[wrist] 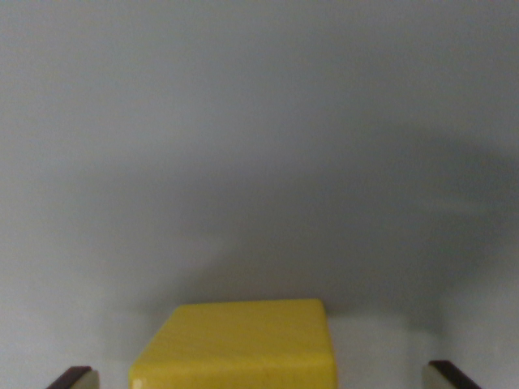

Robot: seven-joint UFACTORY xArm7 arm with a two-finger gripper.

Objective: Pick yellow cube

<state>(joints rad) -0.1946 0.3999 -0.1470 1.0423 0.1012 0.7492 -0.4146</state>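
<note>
Yellow cube (235, 344) between the hand's (263, 377) fingertips, hand spread apart — clear of both sides

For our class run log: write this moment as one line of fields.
stage: approach | target: yellow cube between fingertips | gripper: open, not touching | surface: plain grey

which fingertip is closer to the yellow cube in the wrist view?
The fingertip at the wrist view's left; its gap to the yellow cube is narrower than the right fingertip's.
</note>
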